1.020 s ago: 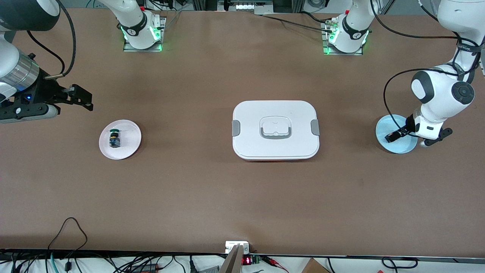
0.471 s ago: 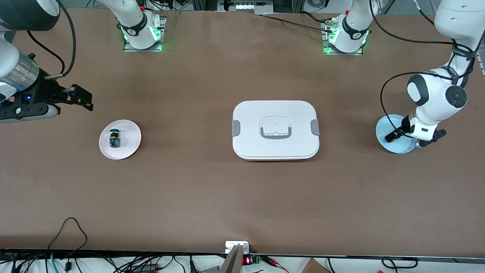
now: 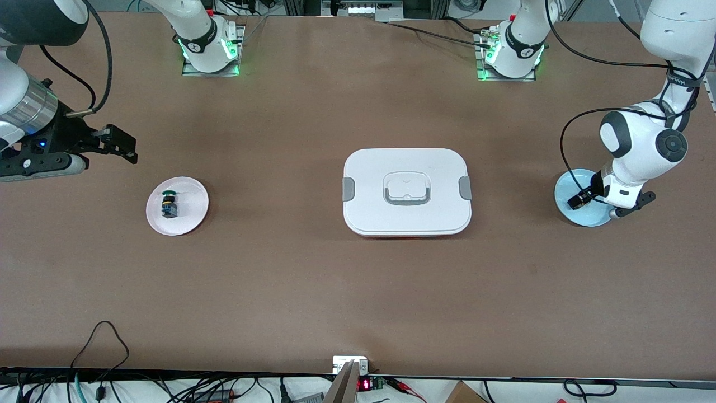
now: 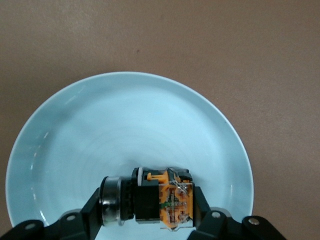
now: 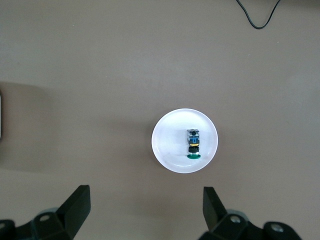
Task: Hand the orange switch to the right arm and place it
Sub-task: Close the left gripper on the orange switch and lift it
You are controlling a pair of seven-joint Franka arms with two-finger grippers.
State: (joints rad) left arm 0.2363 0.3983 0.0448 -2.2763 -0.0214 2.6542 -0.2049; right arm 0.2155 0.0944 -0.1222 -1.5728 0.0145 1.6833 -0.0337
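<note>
The orange switch (image 4: pixel 170 200), with a black body, an orange back and a metal ring, lies on its side on the light blue plate (image 4: pixel 125 125) near its middle. My left gripper (image 4: pixel 147 202) is shut on it, one finger at each end. In the front view the left gripper (image 3: pixel 615 208) is low over the blue plate (image 3: pixel 568 187) at the left arm's end of the table, and the switch is hidden under the hand. My right gripper (image 3: pixel 123 146) is open and empty and waits in the air at the right arm's end; it also shows in the right wrist view (image 5: pixel 145 205).
A white plate (image 3: pixel 190 207) holds a green-capped switch (image 3: pixel 168 204), also seen in the right wrist view (image 5: pixel 193 143). A white lidded box (image 3: pixel 407 191) with grey clips stands mid-table. Cables hang off the table's front edge.
The left arm's wrist and hand have shifted a little toward the middle of the blue plate. The right arm has not moved.
</note>
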